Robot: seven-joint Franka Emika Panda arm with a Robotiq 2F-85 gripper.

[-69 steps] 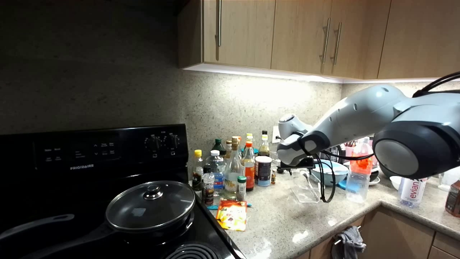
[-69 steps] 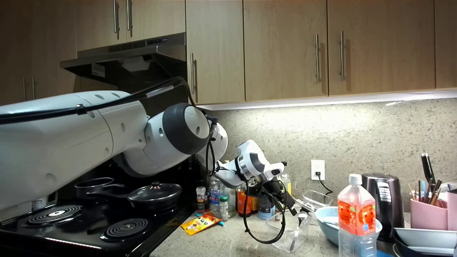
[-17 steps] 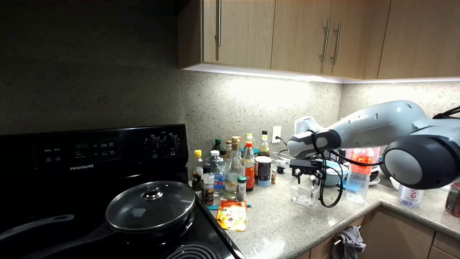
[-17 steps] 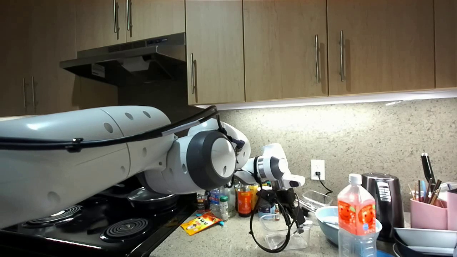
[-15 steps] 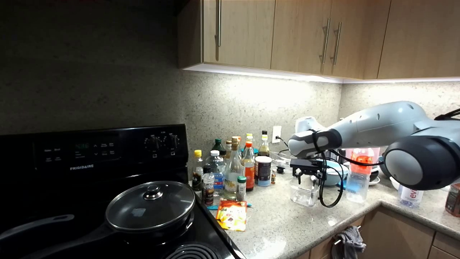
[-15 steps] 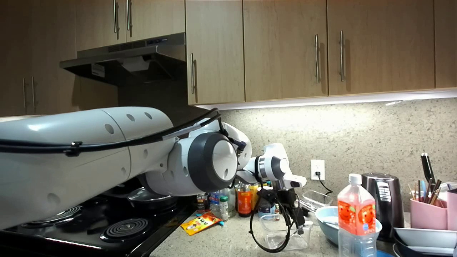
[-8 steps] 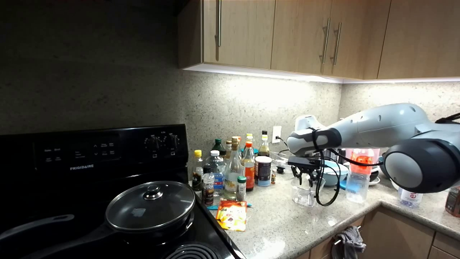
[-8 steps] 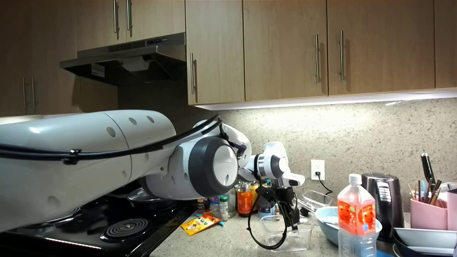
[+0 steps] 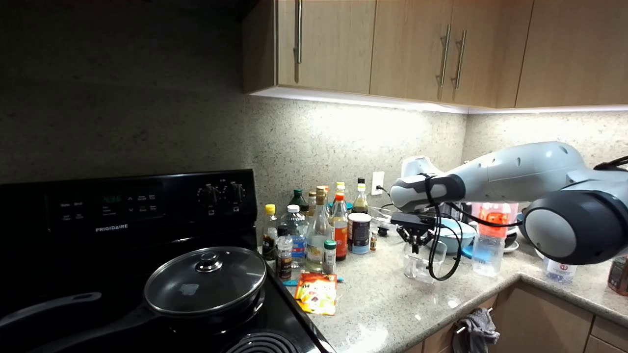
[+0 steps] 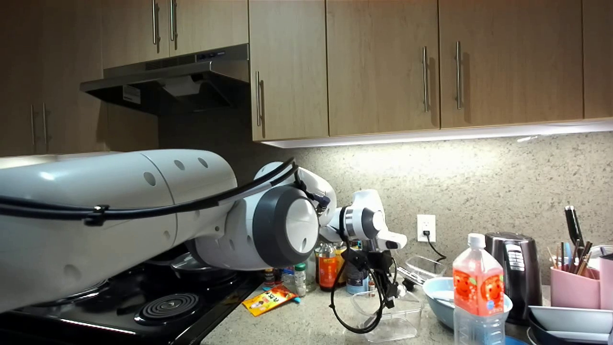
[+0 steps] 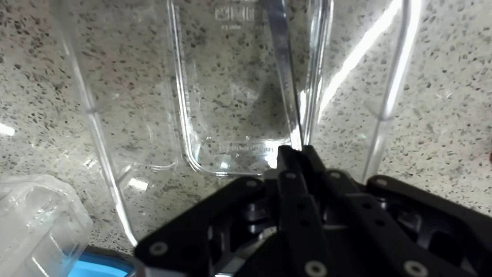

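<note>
My gripper (image 11: 298, 152) is shut on a thin metal spoon (image 11: 285, 79), whose shiny shaft runs up from between the fingertips in the wrist view. The spoon leans inside a clear plastic container (image 11: 102, 148) on the speckled counter. In both exterior views the gripper (image 9: 416, 249) points down into the mouth of the container (image 9: 418, 272). A rounded metal end of the spoon (image 10: 401, 290) shows beside the fingertips in an exterior view. The fingers hide the part of the spoon that they grip.
Close by stand a light-blue bowl (image 10: 438, 299), a bottle with an orange label (image 10: 478, 282) and a dark kettle (image 10: 515, 268). Sauce bottles (image 9: 319, 235) line the wall by the stove. A cable (image 10: 335, 306) loops beside the gripper. Clear plastic packaging (image 11: 42, 223) lies at lower left.
Over the last second the jaws have come together on the spoon. The container has shifted and turned slightly. Several seconds ago the arm was farther from the container and tilted differently.
</note>
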